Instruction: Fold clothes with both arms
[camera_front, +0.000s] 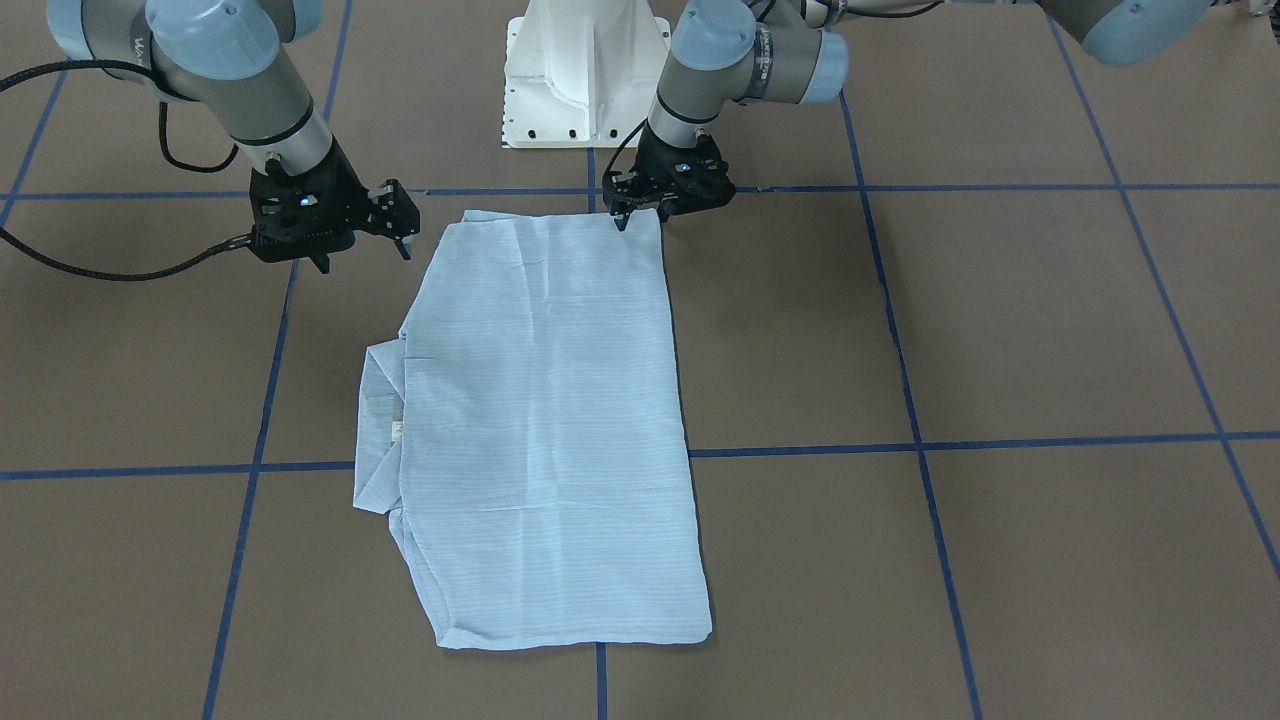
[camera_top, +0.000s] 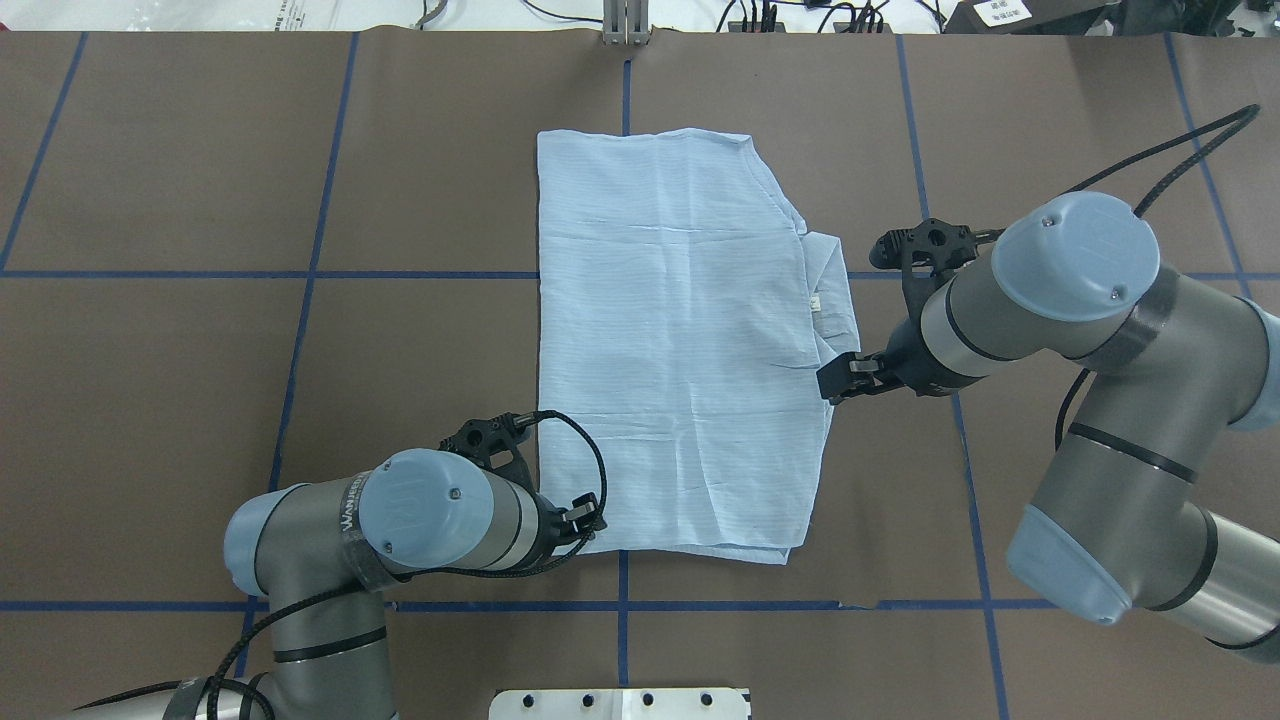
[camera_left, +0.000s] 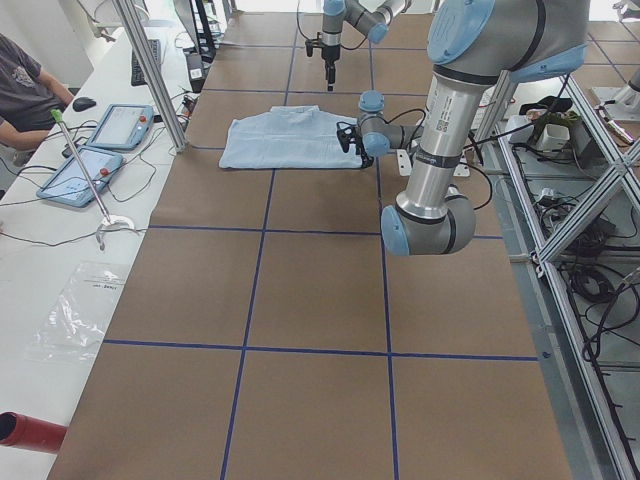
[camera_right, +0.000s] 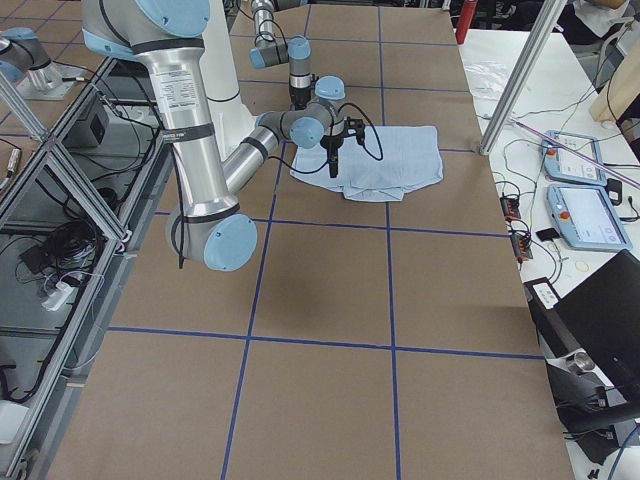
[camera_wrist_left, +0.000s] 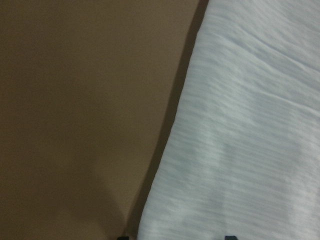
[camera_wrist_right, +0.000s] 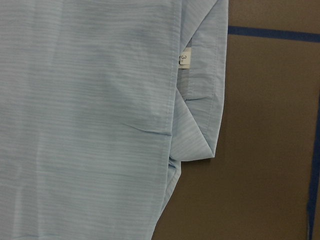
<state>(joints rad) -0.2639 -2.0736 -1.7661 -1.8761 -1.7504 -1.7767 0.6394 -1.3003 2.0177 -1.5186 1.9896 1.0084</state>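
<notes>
Lying flat mid-table, the shirt is seen as a folded rectangle, with the collar and label at the robot's right end. The left gripper is set at the near corner of the other end, its fingertips parted over the edge and nothing held. The right gripper is beside the collar-end near corner, seemingly parted and empty. A fold of the near edge is judged next. All layers should be pinched at both corners, and the edge lifted level and kept taut.
</notes>
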